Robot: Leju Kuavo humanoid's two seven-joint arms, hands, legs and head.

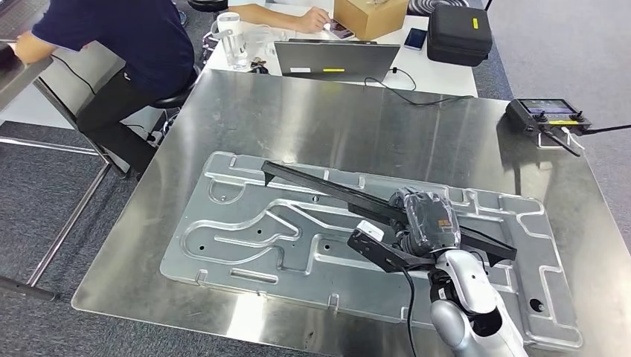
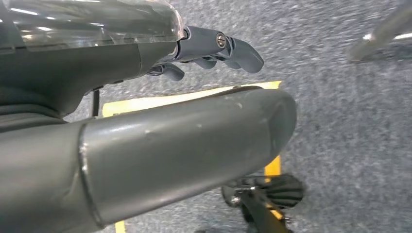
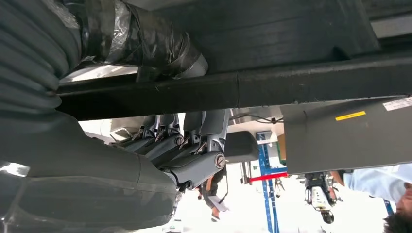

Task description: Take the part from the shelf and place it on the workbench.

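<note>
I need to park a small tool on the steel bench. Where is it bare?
Bare steel bench: the wide far strip between the laptop and the stamped plate, and the left margin beside that plate. Crowded: the plate's middle, where the right hand holds the black part, and the far right corner with the controller.

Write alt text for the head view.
The right robot hand grips a long black part over a stamped metal plate on the steel workbench. A seated person and a laptop are behind.
</note>
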